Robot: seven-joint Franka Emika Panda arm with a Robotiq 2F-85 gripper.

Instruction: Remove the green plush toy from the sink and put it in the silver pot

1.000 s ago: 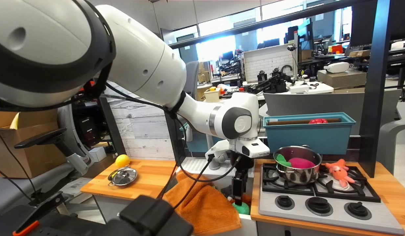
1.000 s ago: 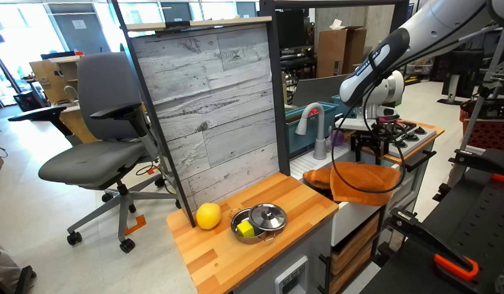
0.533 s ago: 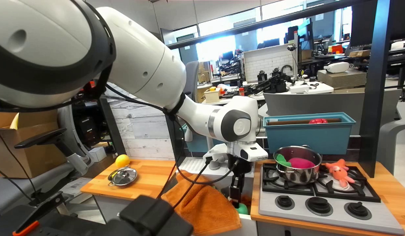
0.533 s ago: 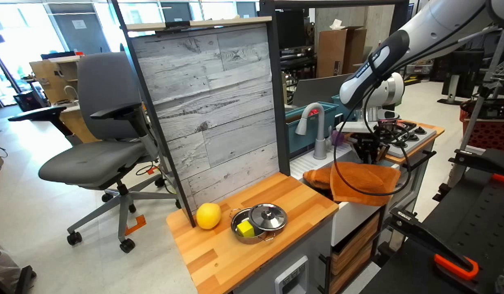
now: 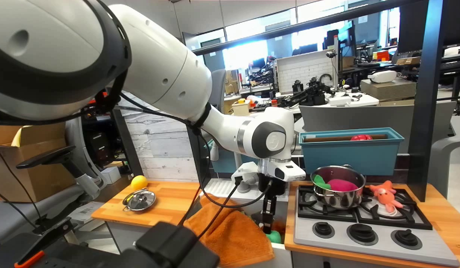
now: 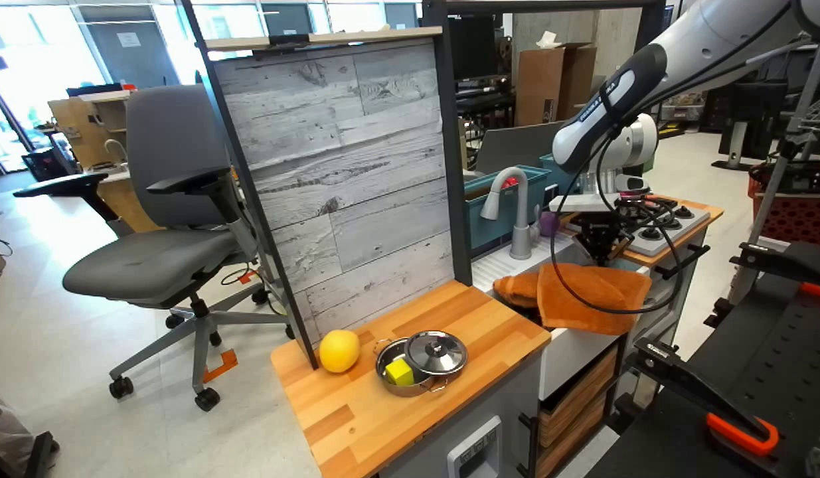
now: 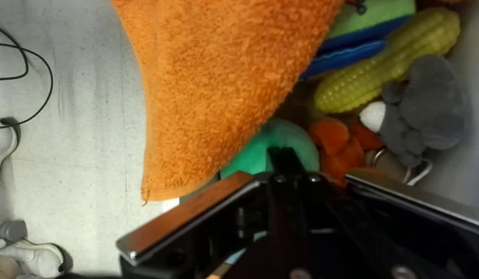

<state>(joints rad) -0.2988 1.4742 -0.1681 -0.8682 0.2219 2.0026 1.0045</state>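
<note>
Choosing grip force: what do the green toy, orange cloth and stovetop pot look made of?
Green toy: perhaps plush or rubber, dull; blur hides its texture. Orange cloth: likely terry towelling, matte; fuzzy pile shows. Stovetop pot: probably polished metal; bright reflections outside.

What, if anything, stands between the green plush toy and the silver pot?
The wooden strip between the sink and the stove, then the wall of the silver pot; the green plush toy probably must rise over both. In the wrist view, the orange cloth hides part of the toy.
</note>
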